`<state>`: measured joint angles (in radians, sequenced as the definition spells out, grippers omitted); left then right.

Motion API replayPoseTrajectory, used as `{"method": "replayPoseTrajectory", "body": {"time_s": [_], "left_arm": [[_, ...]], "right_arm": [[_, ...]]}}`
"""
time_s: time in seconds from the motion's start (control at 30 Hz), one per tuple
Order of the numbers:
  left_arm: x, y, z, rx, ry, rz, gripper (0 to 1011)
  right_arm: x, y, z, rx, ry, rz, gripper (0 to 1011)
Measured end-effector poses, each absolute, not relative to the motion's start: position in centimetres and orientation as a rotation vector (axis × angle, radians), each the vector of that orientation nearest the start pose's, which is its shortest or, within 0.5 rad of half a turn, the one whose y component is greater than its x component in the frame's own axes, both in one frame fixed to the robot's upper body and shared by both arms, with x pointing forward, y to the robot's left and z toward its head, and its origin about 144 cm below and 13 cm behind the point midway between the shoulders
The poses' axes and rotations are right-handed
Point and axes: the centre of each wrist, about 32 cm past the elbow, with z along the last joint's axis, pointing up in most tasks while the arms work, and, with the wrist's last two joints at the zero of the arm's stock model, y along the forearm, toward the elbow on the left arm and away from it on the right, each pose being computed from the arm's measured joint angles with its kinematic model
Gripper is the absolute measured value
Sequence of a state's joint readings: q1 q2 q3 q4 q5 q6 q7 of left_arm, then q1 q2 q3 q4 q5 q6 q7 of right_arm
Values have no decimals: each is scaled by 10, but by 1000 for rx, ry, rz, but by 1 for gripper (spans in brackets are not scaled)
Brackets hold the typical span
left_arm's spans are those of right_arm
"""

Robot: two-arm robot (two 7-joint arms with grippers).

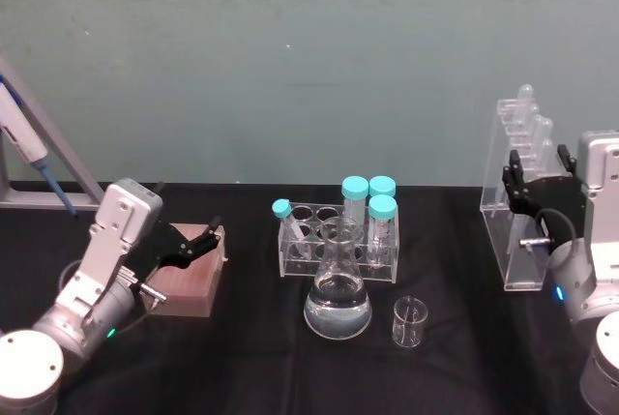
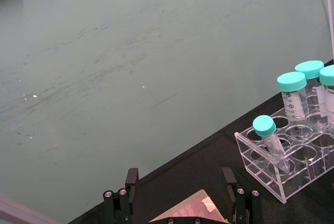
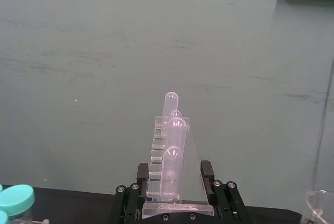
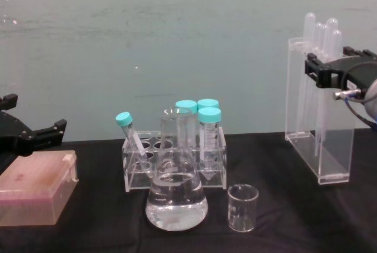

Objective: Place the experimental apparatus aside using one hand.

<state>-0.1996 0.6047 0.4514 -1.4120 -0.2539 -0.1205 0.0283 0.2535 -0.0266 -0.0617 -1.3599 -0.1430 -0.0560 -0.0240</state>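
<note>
Chest view: right gripper [image 4: 323,70] clamps acrylic stand [image 4: 306,120], left gripper [image 4: 38,114] open.

Light even, diffuse, moderate. Wall [image 1: 309,57] uniformly lit, no hot spots. Black cloth [image 1: 242,367] swallows light, so no cast shadows readable. Small glints on flask [image 1: 338,304] liquid at 6 o'clock in head view, on beaker [image 1: 410,323] rim and on tubes [image 3: 171,130]. Stand [image 4: 321,117] edges catch light at 3 o'clock in chest view. Pale glare patch on box [image 2: 201,205].

A clear rack [image 1: 295,246] of teal-capped tubes [image 1: 355,192] stands mid-table [image 1: 464,376]; a pinkish box [image 1: 189,284] sits well left.
</note>
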Motion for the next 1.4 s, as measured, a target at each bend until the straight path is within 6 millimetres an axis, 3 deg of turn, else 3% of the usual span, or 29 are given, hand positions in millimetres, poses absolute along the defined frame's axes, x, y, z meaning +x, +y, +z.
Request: {"method": "replayPoseTrajectory", "body": {"time_s": [1.4], "left_arm": [[489, 310, 1140, 304, -285, 1248, 1000]], "right_arm": [[536, -272, 1170, -12, -181, -1564, 609]]}}
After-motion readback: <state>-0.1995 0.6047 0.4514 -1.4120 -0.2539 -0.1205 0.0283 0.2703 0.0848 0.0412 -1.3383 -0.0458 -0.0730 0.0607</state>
